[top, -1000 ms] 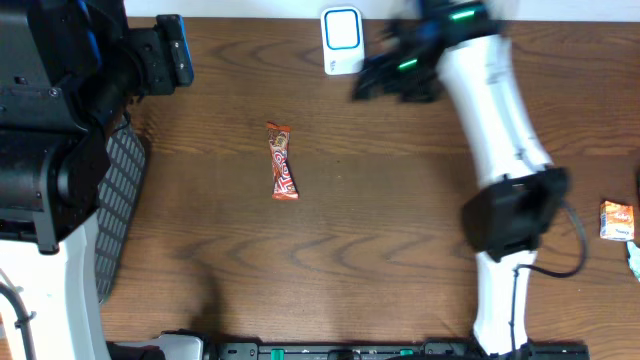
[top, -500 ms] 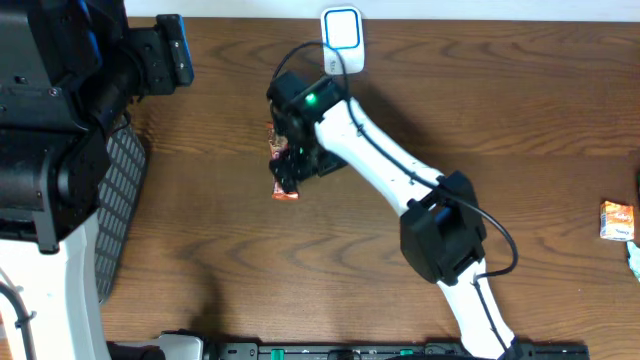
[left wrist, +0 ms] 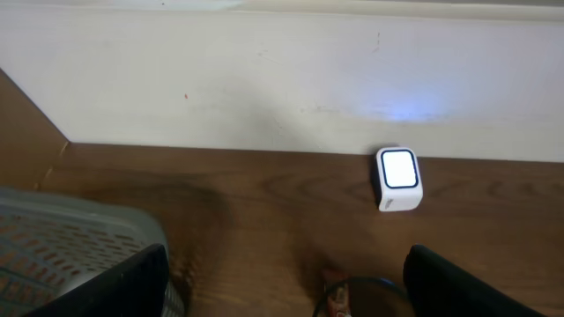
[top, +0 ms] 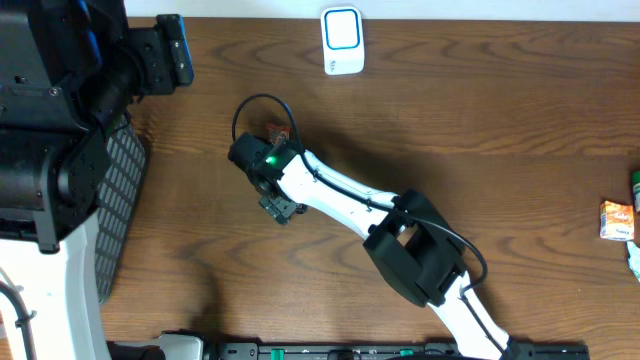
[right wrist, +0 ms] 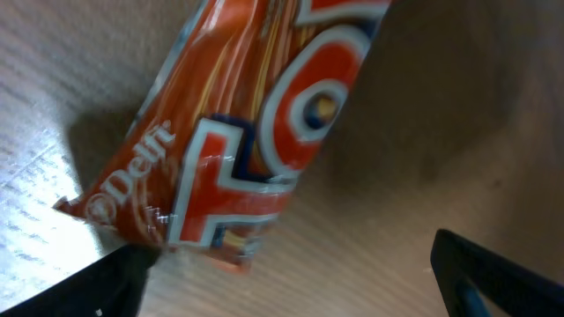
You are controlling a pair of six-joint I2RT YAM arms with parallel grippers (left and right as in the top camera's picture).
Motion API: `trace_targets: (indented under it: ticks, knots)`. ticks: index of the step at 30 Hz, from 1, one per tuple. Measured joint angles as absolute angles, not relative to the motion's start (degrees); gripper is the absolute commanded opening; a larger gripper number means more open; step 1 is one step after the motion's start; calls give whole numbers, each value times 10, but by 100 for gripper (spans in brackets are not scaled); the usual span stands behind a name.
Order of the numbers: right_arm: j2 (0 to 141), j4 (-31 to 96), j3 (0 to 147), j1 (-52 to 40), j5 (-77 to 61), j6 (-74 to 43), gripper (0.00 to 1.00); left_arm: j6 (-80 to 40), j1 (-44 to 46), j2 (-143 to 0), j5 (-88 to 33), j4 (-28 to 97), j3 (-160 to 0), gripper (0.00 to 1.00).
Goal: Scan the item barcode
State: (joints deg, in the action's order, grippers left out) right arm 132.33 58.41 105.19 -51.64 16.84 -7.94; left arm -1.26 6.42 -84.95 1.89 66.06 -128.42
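Near the middle of the desk point(top: 430, 120), the candy bar point(right wrist: 256, 123) is lying flat with its printed orange-and-red face turned upward; the right arm is reaching across it, so the overhead view is showing only the bar's far end.

The right tool point(right wrist: 291, 245) is hanging directly over the bar with its jaws spread wide; in the right wrist view one finger is standing on each side of the wrapper, and neither appears to be touching it; nothing is being pinched. The left tool point(left wrist: 278, 260) is resting at the left side beside the grey basket point(left wrist: 62, 238), its jaws likewise spread and empty; it is facing the scanner point(top: 342, 40), which is standing upright at the far edge of the desk, well apart from the bar, with its window glowing.

Step in hand, as judged: the pick-up approach is ending and the grasp is not yet made; the scan itself is not yet begun.

Next move, as judged: the right tool is needing to settle onto the desk surface and press together across the bar's narrow width; the wrapper is thin and slippery, so a centred, level grip is advisable; the bar is then needing a lift and a carry toward the scanner. No barcode is showing on the upward face; it is probably sitting on the underside, so a wrist turn is likely to be required before presenting it to the window.
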Motion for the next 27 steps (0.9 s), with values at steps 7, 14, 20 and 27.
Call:
trace_targets:
  ticks: [7, 14, 20, 27]
  knots:
    - [1319, 538, 1034, -543, 246, -68, 99, -13, 64, -849, 19, 660, -1284, 85]
    - [1315, 498, 1014, -567, 296, -41, 99, -13, 64, -849, 19, 660, -1284, 85]
    - [1312, 454, 992, -582, 333, -11, 69, -13, 64, -849, 19, 660, -1284, 85]
    - [1333, 415, 983, -583, 371, 36, 7, -13, 64, -849, 19, 660, -1284, 85]
